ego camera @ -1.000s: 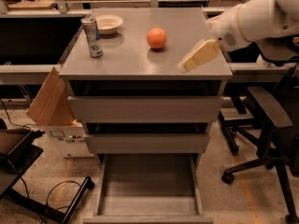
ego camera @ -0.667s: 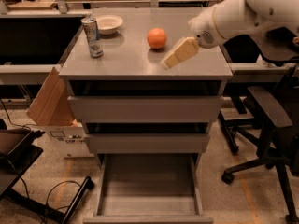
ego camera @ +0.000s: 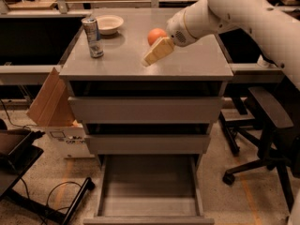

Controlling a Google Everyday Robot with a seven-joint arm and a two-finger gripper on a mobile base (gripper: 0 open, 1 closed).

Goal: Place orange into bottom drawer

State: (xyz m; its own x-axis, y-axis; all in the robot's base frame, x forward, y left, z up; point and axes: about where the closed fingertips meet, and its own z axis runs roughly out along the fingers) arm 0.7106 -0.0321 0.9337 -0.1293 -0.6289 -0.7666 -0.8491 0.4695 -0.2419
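The orange (ego camera: 155,34) sits on the grey cabinet top (ego camera: 122,55), right of centre toward the back. My white arm reaches in from the upper right. The gripper (ego camera: 154,54), with tan fingers, hovers just in front of the orange and slightly left of it, partly covering its right side, pointing down-left over the top. The bottom drawer (ego camera: 149,191) is pulled open below the two shut grey drawers, and it holds nothing.
A drink can (ego camera: 92,36) stands at the left of the top. A white bowl (ego camera: 108,23) sits behind it. A cardboard box (ego camera: 51,109) leans at the cabinet's left. A black office chair (ego camera: 262,125) stands at the right. Cables lie on the floor at the left.
The arm has swung left across the cabinet top. The gripper has moved from the right edge to just in front of the orange. The orange has not moved.
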